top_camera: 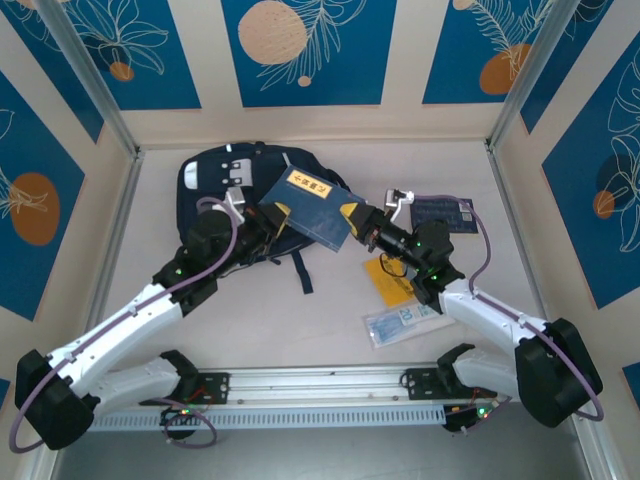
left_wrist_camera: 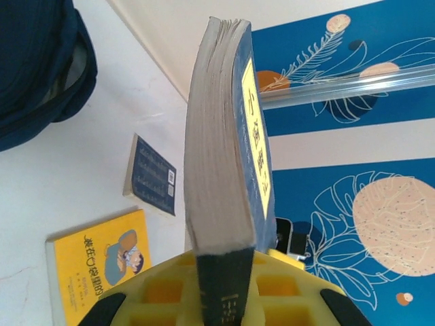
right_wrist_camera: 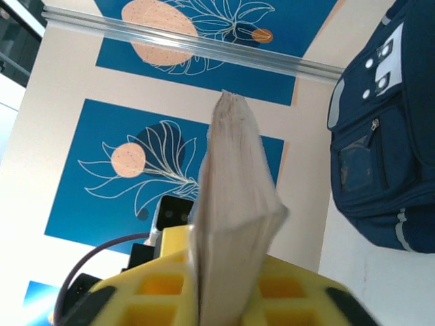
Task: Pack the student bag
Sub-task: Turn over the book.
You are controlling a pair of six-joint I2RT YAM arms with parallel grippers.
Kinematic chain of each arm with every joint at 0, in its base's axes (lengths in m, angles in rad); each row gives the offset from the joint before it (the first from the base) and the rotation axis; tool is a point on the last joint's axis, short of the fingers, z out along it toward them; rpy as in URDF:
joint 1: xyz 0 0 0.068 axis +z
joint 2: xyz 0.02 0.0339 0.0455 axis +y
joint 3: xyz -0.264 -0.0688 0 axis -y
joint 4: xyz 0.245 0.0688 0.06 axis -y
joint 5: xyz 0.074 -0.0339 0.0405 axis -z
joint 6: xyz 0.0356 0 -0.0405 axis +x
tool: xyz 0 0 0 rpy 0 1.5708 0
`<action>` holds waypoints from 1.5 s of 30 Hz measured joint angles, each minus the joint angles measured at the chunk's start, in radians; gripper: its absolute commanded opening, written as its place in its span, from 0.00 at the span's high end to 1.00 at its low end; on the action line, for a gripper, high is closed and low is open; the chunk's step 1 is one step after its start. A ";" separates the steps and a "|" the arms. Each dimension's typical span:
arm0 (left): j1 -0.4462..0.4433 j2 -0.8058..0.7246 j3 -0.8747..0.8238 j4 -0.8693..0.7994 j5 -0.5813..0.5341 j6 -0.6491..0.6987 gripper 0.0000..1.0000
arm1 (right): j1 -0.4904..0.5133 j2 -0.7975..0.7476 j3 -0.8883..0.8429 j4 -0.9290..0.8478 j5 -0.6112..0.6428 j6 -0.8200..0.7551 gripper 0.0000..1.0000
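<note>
- Left gripper (top_camera: 262, 222): pressed together on the left edge of a thick blue book with a yellow title label (top_camera: 315, 200), lifted off the table. Risk: the hold is narrow and on one edge only, so a heavy book could pivot or slide out.
- Student bag (top_camera: 215, 175): lies flat at the far left-centre of the table, just beyond and partly under the left gripper and the book. Its front pocket and grey-white patch show. I cannot tell whether the main opening is unzipped. Risk: if the mouth is shut or slack, the book could catch on fabric and push the bag away instead of going in.
- Blue book: hangs between both arms, over the bag's right side.
- Right gripper (top_camera: 352, 222): pinching the book's right edge on the loose page side, where the pages bulge between the yellow pads. Risk: the two arms pulling or twisting unevenly could bend the cover, crease pages, or tear one grip free.
- Yellow picture book (top_camera: 388, 282), small navy booklet (top_camera: 445, 213) and clear packet (top_camera: 400, 325): on the table near the right arm. Risk: a swinging right elbow could knock them.
</note>
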 measured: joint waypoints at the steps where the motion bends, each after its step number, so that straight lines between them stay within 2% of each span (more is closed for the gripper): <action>1: 0.001 0.002 -0.006 0.015 0.002 0.003 0.78 | 0.002 -0.003 0.003 -0.015 0.005 -0.005 0.99; 4: 0.004 0.019 -0.021 0.055 0.029 0.004 0.60 | 0.009 -0.024 0.017 -0.077 0.014 -0.021 1.00; 7: 0.004 0.045 -0.031 0.097 0.066 0.006 0.58 | 0.012 -0.047 0.021 -0.113 0.014 -0.024 1.00; 11: 0.004 0.080 -0.034 0.167 0.108 0.020 0.73 | 0.012 -0.048 0.021 -0.134 0.021 0.002 1.00; 13: 0.004 0.093 -0.036 0.194 0.123 0.027 0.89 | 0.012 -0.049 0.020 -0.135 0.029 0.023 1.00; 14: 0.004 0.095 -0.039 0.204 0.126 0.029 0.96 | 0.012 -0.050 0.020 -0.135 0.031 0.029 0.95; 15: 0.004 0.096 -0.042 0.217 0.130 0.024 1.00 | 0.012 -0.052 0.019 -0.139 0.035 0.031 0.84; 18: 0.003 0.096 -0.043 0.235 0.135 0.028 1.00 | 0.011 -0.065 0.013 -0.151 0.040 0.033 0.54; 19: 0.004 0.096 -0.043 0.234 0.135 0.028 1.00 | 0.011 -0.070 0.013 -0.151 0.039 0.030 0.48; 21: 0.004 0.096 -0.043 0.233 0.135 0.024 1.00 | 0.009 -0.074 0.012 -0.137 0.037 0.021 0.41; 25: 0.004 0.096 -0.044 0.236 0.139 0.002 1.00 | -0.021 -0.059 -0.013 -0.027 0.008 0.039 0.38; 32: 0.004 0.096 -0.044 0.237 0.145 -0.027 1.00 | -0.014 -0.003 -0.019 0.076 -0.022 0.071 0.50; 35: 0.004 0.096 -0.044 0.245 0.150 -0.035 1.00 | 0.000 0.002 -0.015 0.086 -0.022 0.072 0.61; 39: 0.003 0.096 -0.044 0.259 0.150 -0.036 1.00 | 0.009 0.016 -0.009 0.085 -0.019 0.082 0.85; 41: 0.003 0.096 -0.047 0.259 0.149 -0.035 1.00 | 0.011 0.018 -0.009 0.076 -0.015 0.084 0.94; 43: 0.003 0.096 -0.054 0.256 0.149 -0.035 0.79 | 0.011 0.006 -0.009 0.047 -0.009 0.077 1.00; 45: 0.002 0.096 -0.055 0.241 0.146 -0.027 0.56 | 0.009 -0.022 -0.010 -0.005 0.002 0.063 1.00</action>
